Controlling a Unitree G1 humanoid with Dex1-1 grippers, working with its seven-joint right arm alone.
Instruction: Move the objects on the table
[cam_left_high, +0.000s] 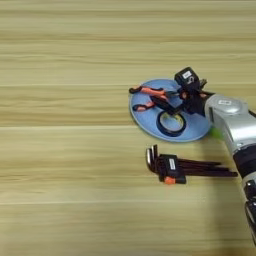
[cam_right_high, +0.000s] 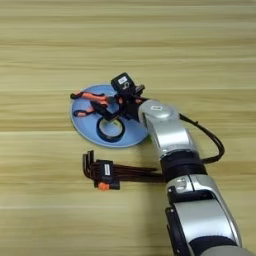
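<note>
On the table (cam_left_high: 65, 150) lies a round blue plate (cam_left_high: 142, 120). On it rest orange-and-black-handled pliers (cam_left_high: 149, 93), handles pointing left, and a black tape roll (cam_left_high: 171, 124) lying flat near the plate's front. My right gripper (cam_right_high: 117, 102) hangs over the plate's right part, right at the head end of the pliers and just behind the tape roll. A white label shows on its black body. The silver forearm (cam_right_high: 165, 127) comes in from the lower right and covers the plate's right rim.
A set of black hex keys (cam_left_high: 182, 167) in a black-and-orange holder lies on the wood just in front of the plate, partly under the forearm. A sliver of something green (cam_left_high: 215, 132) shows beside the forearm. A black cable (cam_right_high: 212, 142) loops off the arm.
</note>
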